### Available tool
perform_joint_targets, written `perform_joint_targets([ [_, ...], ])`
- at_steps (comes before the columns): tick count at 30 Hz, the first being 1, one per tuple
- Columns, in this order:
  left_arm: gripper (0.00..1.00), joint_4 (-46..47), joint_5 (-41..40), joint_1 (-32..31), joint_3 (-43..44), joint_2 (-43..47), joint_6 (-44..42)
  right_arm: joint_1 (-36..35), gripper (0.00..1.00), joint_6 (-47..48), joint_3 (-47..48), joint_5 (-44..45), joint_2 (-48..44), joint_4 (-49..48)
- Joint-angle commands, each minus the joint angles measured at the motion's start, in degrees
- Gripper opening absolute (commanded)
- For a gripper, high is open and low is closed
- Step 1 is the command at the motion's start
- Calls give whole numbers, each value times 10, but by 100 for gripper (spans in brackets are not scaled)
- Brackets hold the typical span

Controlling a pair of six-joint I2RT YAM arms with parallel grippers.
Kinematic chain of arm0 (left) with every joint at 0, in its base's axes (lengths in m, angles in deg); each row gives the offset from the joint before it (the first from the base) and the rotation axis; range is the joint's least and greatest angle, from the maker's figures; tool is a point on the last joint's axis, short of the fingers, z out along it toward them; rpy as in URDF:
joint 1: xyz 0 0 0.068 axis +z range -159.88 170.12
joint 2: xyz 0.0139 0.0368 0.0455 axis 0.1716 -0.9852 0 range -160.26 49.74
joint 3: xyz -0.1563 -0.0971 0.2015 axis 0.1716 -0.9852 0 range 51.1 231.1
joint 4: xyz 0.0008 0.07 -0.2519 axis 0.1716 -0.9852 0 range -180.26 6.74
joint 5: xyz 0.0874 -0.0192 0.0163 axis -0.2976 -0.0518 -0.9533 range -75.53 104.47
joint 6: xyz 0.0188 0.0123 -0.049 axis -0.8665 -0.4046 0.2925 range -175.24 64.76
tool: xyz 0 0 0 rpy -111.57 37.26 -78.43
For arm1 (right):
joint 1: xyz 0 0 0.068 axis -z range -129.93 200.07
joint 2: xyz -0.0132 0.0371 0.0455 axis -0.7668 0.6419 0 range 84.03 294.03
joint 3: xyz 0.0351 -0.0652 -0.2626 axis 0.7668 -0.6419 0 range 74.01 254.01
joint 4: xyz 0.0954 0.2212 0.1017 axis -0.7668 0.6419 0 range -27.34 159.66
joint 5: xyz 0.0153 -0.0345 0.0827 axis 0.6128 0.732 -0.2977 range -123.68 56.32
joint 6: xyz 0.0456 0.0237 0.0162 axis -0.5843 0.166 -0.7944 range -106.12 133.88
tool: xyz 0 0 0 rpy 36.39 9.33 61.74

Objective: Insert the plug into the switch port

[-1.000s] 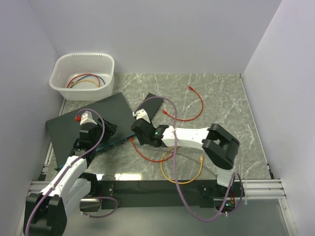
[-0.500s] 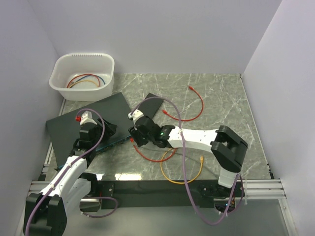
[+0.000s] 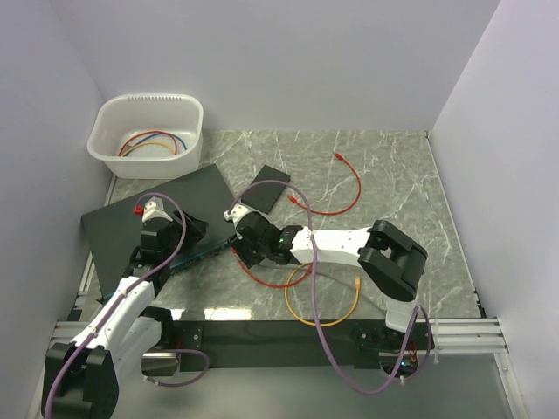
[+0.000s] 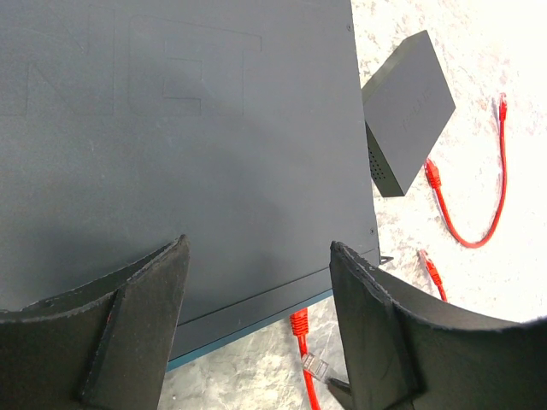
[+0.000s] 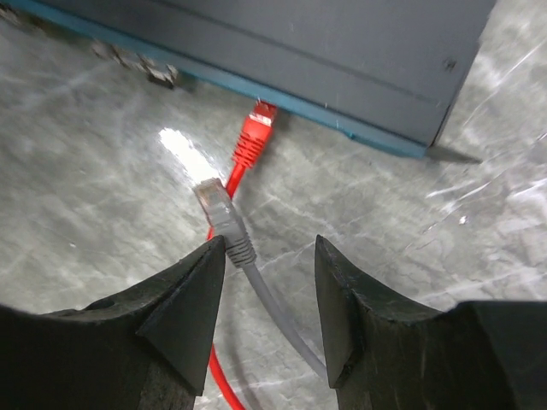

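The switch (image 3: 157, 209) is a flat black slab at the left with a teal front face (image 5: 359, 128). The red plug (image 5: 254, 137) butts against that face at a port; its clear tip is hidden. Its thin red cable (image 3: 262, 278) trails back over the table. My right gripper (image 5: 269, 256) hovers open just behind the plug. A grey cable's plug (image 5: 218, 213) lies on the table by its left finger, not gripped. My left gripper (image 4: 256, 248) is open over the switch's top (image 4: 171, 128) near the front edge, with the red plug (image 4: 299, 323) below it.
A small black box (image 3: 269, 186) lies right of the switch. Another red cable (image 3: 345, 188) curls to the right of it. An orange-yellow cable (image 3: 336, 307) loops near the front edge. A white basin (image 3: 147, 135) holding coloured cables stands at the back left.
My right gripper has shifted slightly left and toward the switch's front face, uncovering the small black box. The left arm has not moved.
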Motion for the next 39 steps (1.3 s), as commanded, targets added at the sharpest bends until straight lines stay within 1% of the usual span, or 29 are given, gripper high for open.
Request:
perform_joint_targets([
  [1, 72, 20, 9, 3, -3, -2, -7, -4, 53, 4, -5, -4, 6, -10],
  [6, 72, 20, 9, 3, -3, -2, -7, -4, 52, 4, -5, -4, 16, -13],
  [8, 72, 20, 8, 3, -3, -4, -8, -4, 49, 4, -2, -3, 22, -13],
  [12, 72, 21, 8, 3, -2, -6, -8, -4, 46, 4, 0, -9, 27, -13],
  [16, 72, 21, 8, 3, -2, -6, -8, -7, 48, 6, -9, -32, 23, -19],
  [21, 72, 20, 8, 3, -1, -7, -8, -12, 50, 8, -11, -34, 25, -19],
  [23, 72, 20, 8, 3, -1, -6, -8, -12, 49, 6, -9, -26, 28, -18],
  [25, 72, 20, 8, 3, -1, -6, -8, -12, 45, 4, -7, -17, 30, -16],
  [26, 72, 20, 8, 3, -1, -6, -8, -12, 37, 3, -6, -13, 30, -16],
  [28, 72, 20, 8, 3, -2, -6, -8, -12, 28, 2, -7, -8, 30, -16],
  [29, 72, 20, 8, 3, -1, -6, -8, -12, 21, 2, -8, -3, 28, -18],
  [31, 72, 20, 9, 3, 0, -6, -8, -11, 18, 2, -13, 16, 23, -18],
  [32, 72, 19, 8, 3, -2, -6, -8, -10, 13, 2, -13, 23, 16, -18],
  [34, 72, 19, 9, 3, -2, -5, -8, -10, 10, 3, -25, 40, 1, -21],
  [35, 72, 20, 8, 3, -2, -5, -8, -10, 7, 4, -33, 43, -24, -33],
  [37, 72, 20, 8, 3, 0, -6, -8, -9, 5, 4, -58, 40, -54, -55],
  [38, 72, 21, 9, 3, -1, -7, -8, -9, 0, 5, -66, 34, -82, -60],
  [39, 72, 21, 9, 3, -1, -9, -8, -9, 0, 7, -74, 25, -96, -65],
])
